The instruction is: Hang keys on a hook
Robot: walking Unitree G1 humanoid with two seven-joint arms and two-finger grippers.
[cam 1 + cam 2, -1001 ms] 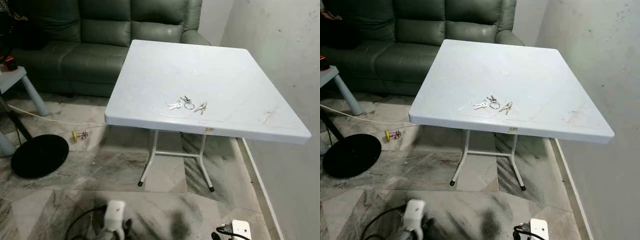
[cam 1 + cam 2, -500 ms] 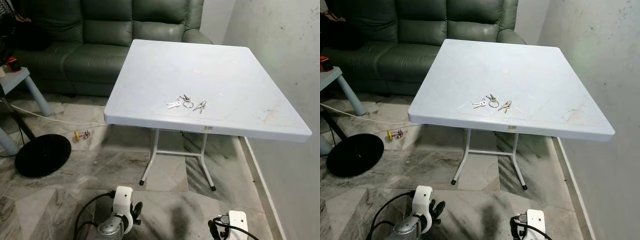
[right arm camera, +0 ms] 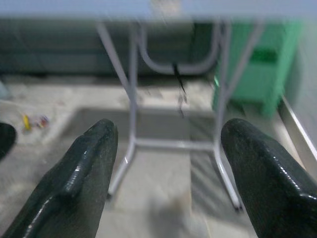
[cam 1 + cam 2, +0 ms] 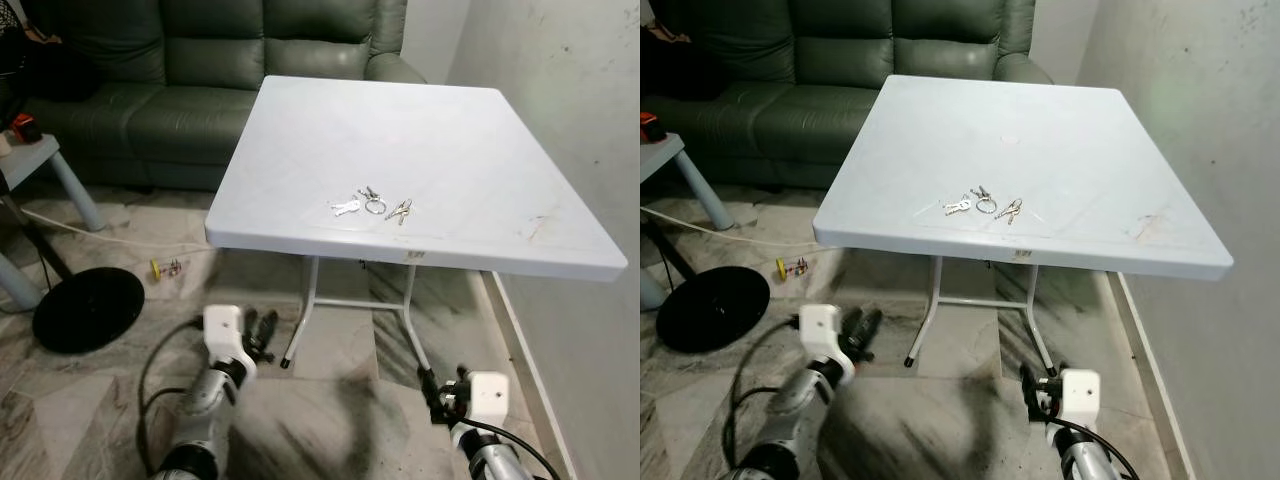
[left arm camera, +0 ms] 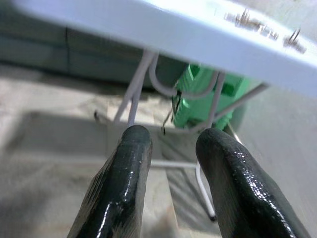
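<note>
Keys lie flat on the white tabletop, close to its near edge and about midway between the two near corners. They are spread out: a pair of keys to the left, a ring in the middle, a small cluster to the right. Nothing touches them.

Left gripper hangs below the tabletop's near edge, toward the near left corner, over the floor. In the left wrist view its fingers stand a narrow gap apart, holding nothing, aimed up at the underside and the table legs.

Right gripper sits low too, below the near edge toward the right side. Its fingers are spread wide, empty, pointing at the legs.

Judgement: both arms are low because the grasp has not begun. Keys being near the edge makes them reachable from this side; the wide right fingers look readier for a pickup.

No hook can be made out in these views.
</note>
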